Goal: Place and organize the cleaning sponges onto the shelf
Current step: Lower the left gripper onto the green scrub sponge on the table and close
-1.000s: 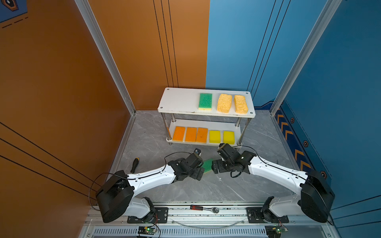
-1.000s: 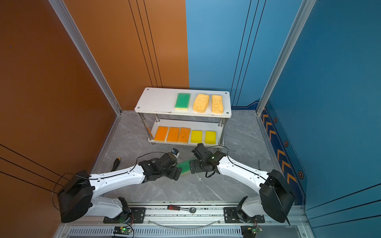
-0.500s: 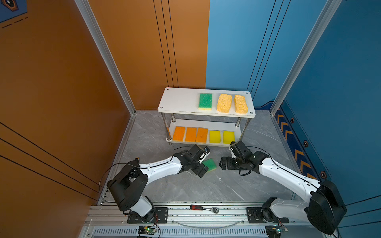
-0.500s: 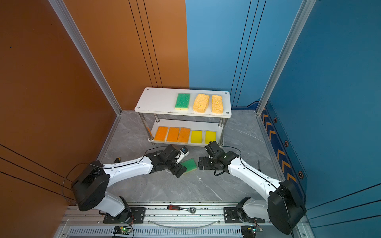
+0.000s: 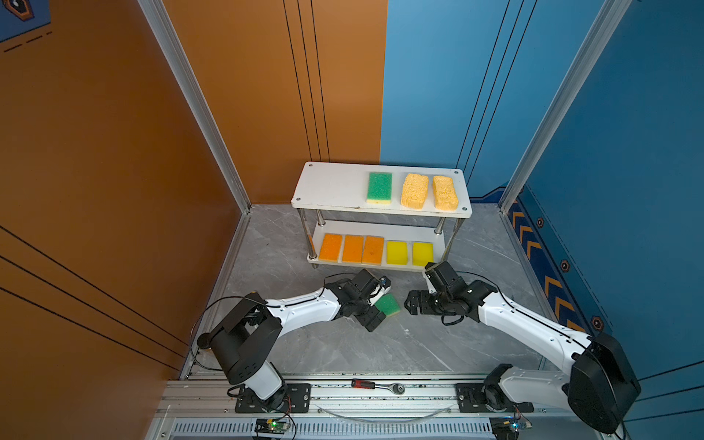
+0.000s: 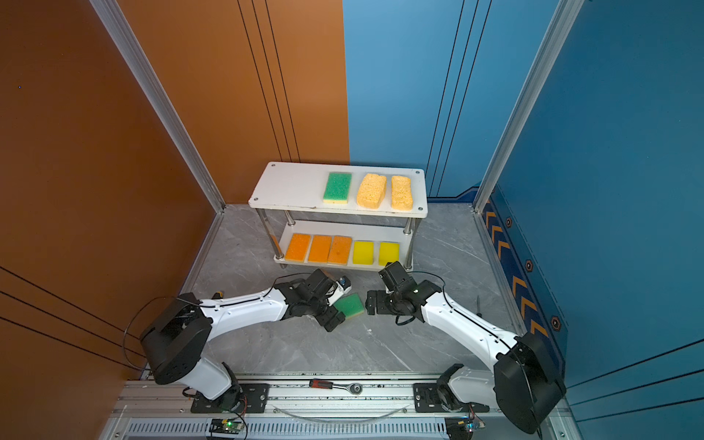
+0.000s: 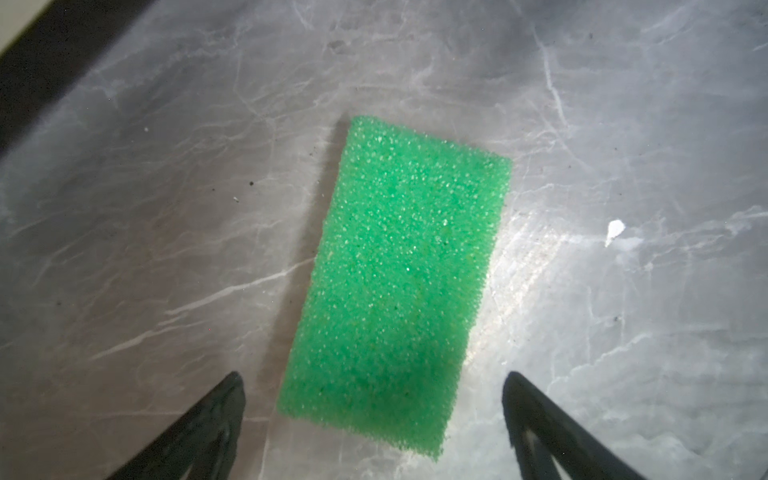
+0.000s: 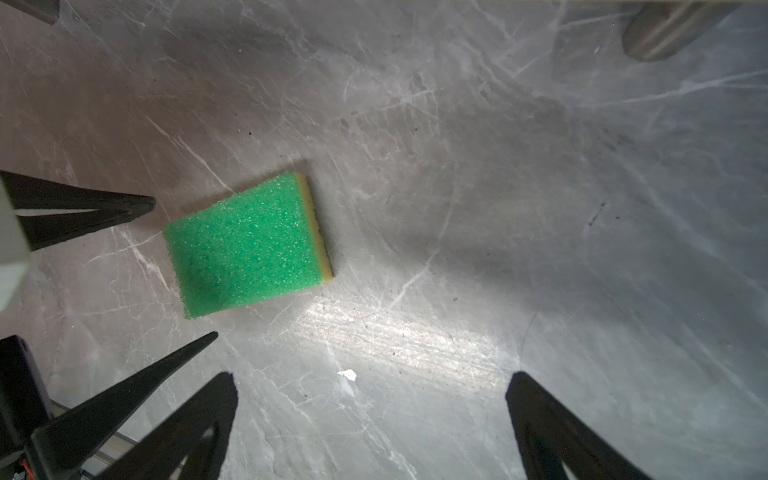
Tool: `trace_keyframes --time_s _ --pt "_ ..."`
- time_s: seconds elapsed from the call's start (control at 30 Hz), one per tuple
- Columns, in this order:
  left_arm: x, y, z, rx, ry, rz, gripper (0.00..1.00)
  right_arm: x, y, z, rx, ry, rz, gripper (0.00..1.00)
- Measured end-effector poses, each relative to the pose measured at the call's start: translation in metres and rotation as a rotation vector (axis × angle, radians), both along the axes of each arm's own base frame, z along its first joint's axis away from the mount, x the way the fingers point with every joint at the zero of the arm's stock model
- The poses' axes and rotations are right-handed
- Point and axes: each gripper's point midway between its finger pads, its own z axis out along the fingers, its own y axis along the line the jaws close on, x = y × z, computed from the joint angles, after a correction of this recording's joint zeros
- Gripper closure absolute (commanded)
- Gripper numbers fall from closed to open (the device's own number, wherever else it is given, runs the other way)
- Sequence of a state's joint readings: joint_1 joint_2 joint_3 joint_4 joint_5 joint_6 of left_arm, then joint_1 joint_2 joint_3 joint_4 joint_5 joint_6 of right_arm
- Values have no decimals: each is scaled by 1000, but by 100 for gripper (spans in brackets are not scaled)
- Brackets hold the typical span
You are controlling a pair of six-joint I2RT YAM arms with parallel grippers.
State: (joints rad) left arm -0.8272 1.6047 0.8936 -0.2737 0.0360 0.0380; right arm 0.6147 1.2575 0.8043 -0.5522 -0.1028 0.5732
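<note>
While eight sponges (image 5: pixel 352 248) sit in rows on the shelf (image 5: pixel 335 183), the last one, a green sponge (image 5: pixel 388 304), lies flat on the grey floor (image 5: pixel 438 343) in front of it, between the two arms. The left claw (image 7: pixel 374 377) hangs over it with fingers spread wide, one on each side of its near end; neither appears to touch the foam. Seen from the left wrist, the sponge's long axis runs straight away from the claw, so the fingers face its two long edges and span its short width. The right claw (image 5: pixel 409 303), also spread and empty, points at the sponge's far end from just beside it. The left arm looks nearer and better lined up. Closing across the narrow width seems the likely next move, with the bare part of the top board beside the other green sponge (image 5: pixel 379 187) a likely spot.
</note>
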Motion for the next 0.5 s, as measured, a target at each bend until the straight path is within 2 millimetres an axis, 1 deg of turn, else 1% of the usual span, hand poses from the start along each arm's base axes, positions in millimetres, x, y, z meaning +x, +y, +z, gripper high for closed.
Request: trace_keyframes --time_s 0.23,0.5 --pt "-7 -2 -14 30 26 -17 2 1 0 0 2 -3 -2 0" --pt "-9 -3 -23 49 39 -20 1 2 -1 0 3 -3 -7 0"
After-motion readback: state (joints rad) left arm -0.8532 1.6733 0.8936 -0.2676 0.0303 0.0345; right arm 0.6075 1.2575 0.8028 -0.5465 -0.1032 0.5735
